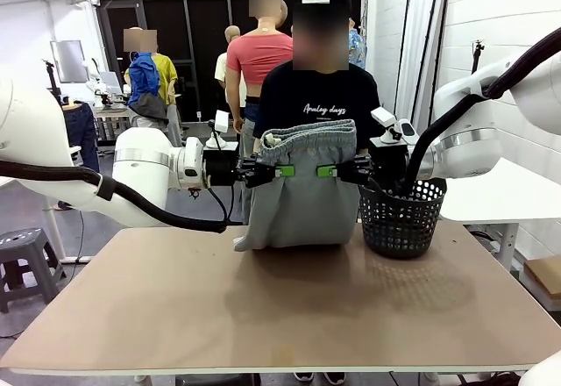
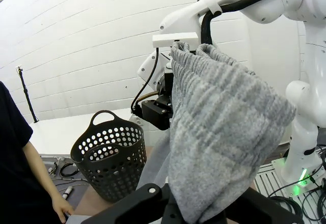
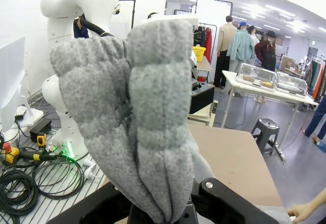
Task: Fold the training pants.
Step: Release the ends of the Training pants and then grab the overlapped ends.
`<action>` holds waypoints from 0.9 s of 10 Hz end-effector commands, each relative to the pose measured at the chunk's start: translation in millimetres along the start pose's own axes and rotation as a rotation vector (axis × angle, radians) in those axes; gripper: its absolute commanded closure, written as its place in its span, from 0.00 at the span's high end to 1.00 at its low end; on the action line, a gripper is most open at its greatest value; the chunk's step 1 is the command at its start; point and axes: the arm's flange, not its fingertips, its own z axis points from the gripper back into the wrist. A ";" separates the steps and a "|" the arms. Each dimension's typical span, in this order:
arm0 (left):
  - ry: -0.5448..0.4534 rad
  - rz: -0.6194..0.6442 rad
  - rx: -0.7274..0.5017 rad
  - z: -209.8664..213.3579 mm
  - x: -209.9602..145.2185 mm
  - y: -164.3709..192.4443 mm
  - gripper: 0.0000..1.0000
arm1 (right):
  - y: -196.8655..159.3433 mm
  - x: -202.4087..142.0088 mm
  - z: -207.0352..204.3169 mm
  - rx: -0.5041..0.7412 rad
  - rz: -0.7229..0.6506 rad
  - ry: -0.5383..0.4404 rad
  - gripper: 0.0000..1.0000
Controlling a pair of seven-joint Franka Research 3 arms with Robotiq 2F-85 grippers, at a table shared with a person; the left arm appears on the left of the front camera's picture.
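Two grips: my left pincer (image 1: 282,172) and right pincer (image 1: 327,172) each pinch the training pants (image 1: 302,206) beneath the waistband (image 1: 308,134). I judge this lets them hang straight onto the table (image 1: 263,307) for folding.

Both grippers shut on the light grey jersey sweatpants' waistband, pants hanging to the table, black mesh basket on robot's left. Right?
No: the black mesh basket stands on the robot's right, beside the right gripper; the front view shows it. The rest holds: it and the left gripper are shut on the light grey jersey sweatpants at the waistband, hanging to the brown table.
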 end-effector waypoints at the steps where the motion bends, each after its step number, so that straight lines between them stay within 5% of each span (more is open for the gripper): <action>1: -0.001 0.002 0.002 0.3 1.4 -0.7 0.00 | 0.9 0.3 -0.6 0.004 0.008 -0.008 0.00; 9: -0.001 0.002 0.002 0.3 1.4 -0.7 0.00 | 0.9 0.3 -0.6 0.004 0.008 -0.008 0.00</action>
